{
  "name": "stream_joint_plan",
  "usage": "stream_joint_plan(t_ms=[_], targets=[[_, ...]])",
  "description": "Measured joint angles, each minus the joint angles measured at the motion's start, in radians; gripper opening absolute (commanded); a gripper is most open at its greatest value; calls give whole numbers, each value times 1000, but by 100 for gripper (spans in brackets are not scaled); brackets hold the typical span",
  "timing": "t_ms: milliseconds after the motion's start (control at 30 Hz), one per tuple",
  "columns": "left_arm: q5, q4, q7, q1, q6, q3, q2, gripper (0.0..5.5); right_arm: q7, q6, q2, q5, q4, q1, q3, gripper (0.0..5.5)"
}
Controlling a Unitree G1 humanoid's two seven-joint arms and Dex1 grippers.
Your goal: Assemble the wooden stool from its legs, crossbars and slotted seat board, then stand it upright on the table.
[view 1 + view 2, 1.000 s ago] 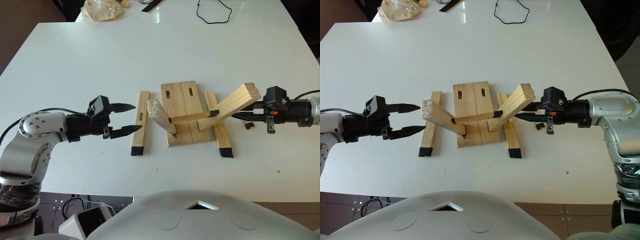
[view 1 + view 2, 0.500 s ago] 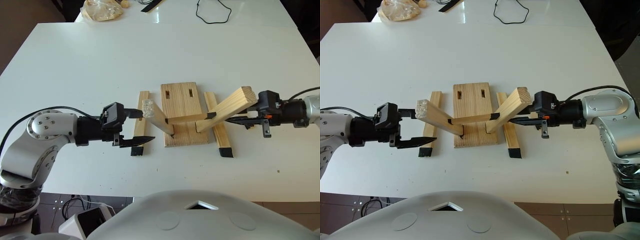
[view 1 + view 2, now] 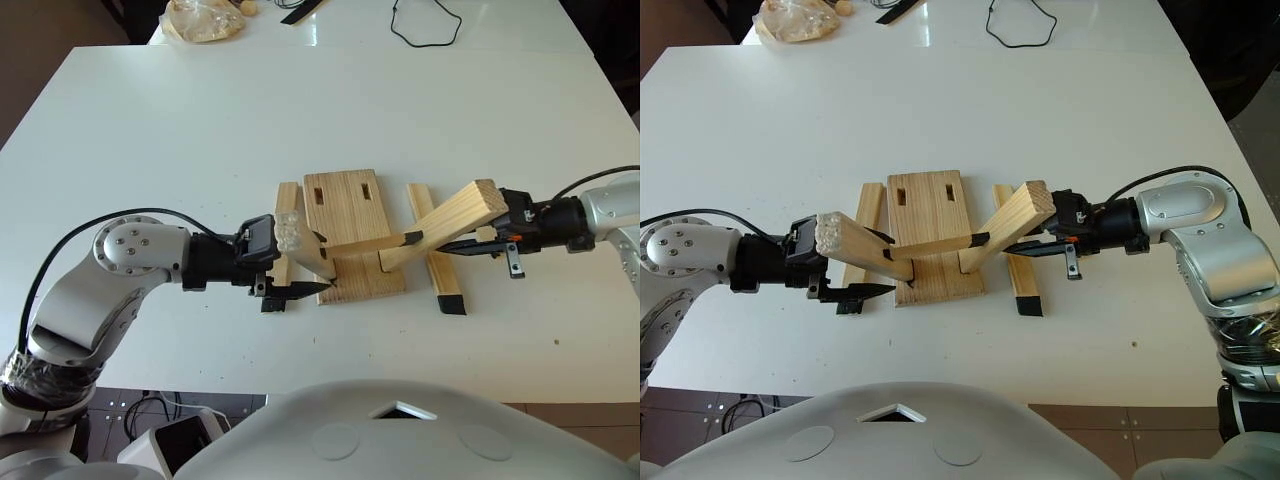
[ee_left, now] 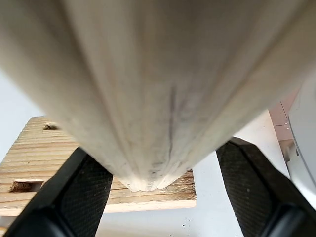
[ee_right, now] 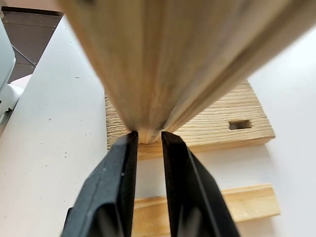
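The slotted seat board [image 3: 350, 205] lies flat at the table's middle. On it leans a frame of two legs joined by a crossbar [image 3: 362, 243]. My left gripper [image 3: 300, 265] is open and straddles the left leg [image 3: 303, 247]; its black fingers [image 4: 84, 190] stand on either side of that leg. The right leg [image 3: 455, 215] slants up to the right. My right gripper [image 3: 462, 245] is nearly shut, and its fingers [image 5: 123, 163] lie close together against the leg's underside. Two loose black-tipped pieces lie flat, one [image 3: 285, 205] left of the board and one [image 3: 440, 265] right of it.
A clear bag [image 3: 205, 18] and a black cable [image 3: 425, 25] lie at the far back, well away. White table top [image 3: 150, 150] stretches all around the parts. The near table edge runs just below both arms.
My left gripper moved right and now straddles the left leg. My right gripper moved left, and the leg frame and seat board shifted left with it.
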Motion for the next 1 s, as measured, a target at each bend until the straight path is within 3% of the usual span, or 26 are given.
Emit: stream_joint_plan(t_ms=[300, 1000], targets=[[65, 159, 1, -42, -53, -78, -68, 343, 0, -10, 10, -20, -9, -3, 18, 87], [264, 230, 4, -84, -131, -202, -99, 343, -4, -27, 49, -109, 58, -59, 83, 87]])
